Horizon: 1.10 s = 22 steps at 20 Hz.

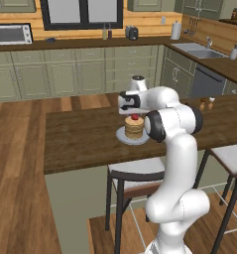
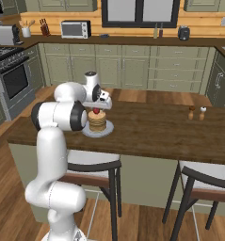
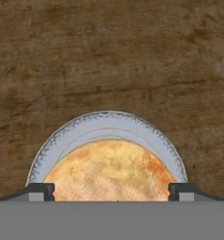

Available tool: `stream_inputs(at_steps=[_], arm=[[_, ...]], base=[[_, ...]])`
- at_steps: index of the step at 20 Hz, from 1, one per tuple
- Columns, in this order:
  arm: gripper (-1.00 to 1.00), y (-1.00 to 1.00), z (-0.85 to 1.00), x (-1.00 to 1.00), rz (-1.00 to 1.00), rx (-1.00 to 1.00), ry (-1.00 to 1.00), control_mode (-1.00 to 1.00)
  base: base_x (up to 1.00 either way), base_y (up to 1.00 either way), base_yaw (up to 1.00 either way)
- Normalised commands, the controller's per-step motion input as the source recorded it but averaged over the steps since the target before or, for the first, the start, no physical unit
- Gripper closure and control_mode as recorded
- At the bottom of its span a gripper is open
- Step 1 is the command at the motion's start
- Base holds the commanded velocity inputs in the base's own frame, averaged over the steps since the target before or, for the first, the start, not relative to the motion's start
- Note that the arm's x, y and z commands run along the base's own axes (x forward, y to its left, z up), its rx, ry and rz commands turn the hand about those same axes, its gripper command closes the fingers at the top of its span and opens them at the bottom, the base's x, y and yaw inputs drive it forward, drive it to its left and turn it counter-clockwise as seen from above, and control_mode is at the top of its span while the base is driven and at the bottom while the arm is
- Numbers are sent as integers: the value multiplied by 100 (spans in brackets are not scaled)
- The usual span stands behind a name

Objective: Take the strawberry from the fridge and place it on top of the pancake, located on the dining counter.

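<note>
— Looking across the kitchen, what is the biggest thing near the pancake?

— That would be the counter, a long dark-brown wooden top. The pancake stack sits on it, on a round grey plate with a paler rim. Two stools with black frames stand under the counter's near edge, one just below the plate, the other off to the side.

— And the pancake itself?

— A short stack of round tan-brown cakes, golden on top with darker orange toward the edges in the hand view. It covers only the middle of the plate, leaving a ring of grey around it.

— Where is the strawberry?

— Resting on top of the pancake, at its middle. It is a tiny red roundish berry, far smaller than the stack under it.

— What about the gripper?

— It hangs directly above the pancake, pointing down. Its jaws are spread wide: in the hand view the two dark fingertips stand well apart, one to each side of the pancake, and nothing is between them. It holds nothing; whether it touches the berry I cannot tell.

— Anything smaller?

— Two little shakers stand on the counter, well apart from the pancake.
</note>
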Motion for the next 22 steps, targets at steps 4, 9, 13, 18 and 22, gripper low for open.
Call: stream_inputs(at_steps=[4,9,13,18,22], arm=[[-100,0,43,-2,0,-4,-1,-100],[-100,9,64,-55,0,-7,-2,-100],[-100,43,48,-100,0,-1,-1,-100],[-100,74,15,-100,0,0,0,-100],[-100,73,1,-100,0,0,0,-100]], base=[[0,0,0],[0,0,0],[0,0,0],[0,0,0],[0,0,0]])
